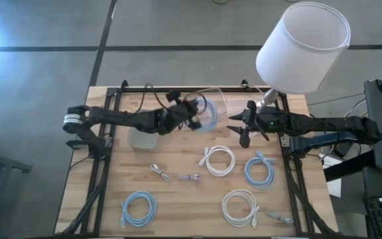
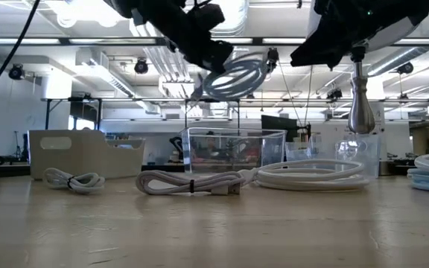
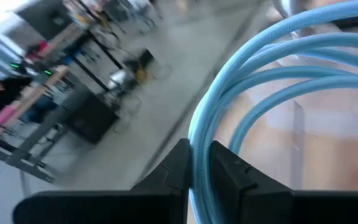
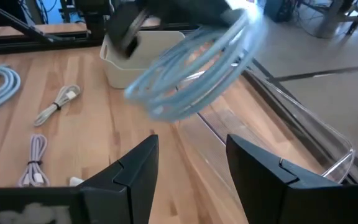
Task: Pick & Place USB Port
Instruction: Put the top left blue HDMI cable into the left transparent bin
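My left gripper [image 1: 192,114] is shut on a light blue coiled cable [image 2: 237,74], held in the air above the clear plastic bin [image 2: 233,152] near the table's far edge. The right wrist view shows the coil [image 4: 191,68] hanging over that bin [image 4: 278,130]. My right gripper [image 1: 239,127] hovers open just to the right of the bin, above the table, touching nothing. A white bin [image 1: 142,138] sits left of the clear one. My left gripper pinches several strands of the blue coil [image 3: 199,163] between its two fingers [image 3: 229,171], at one side of the loop. The coil is lifted clear and hangs tilted below and beside the fingers [image 2: 238,76], over the clear bin.
Other coiled cables lie on the table: a white one [image 1: 219,159], a blue one [image 1: 258,171], a white one [image 1: 239,206], a blue one [image 1: 138,207], and small bundled cables [image 1: 159,171] [image 1: 190,177] [image 1: 278,216]. A white lamp [image 1: 304,46] stands at the far right corner.
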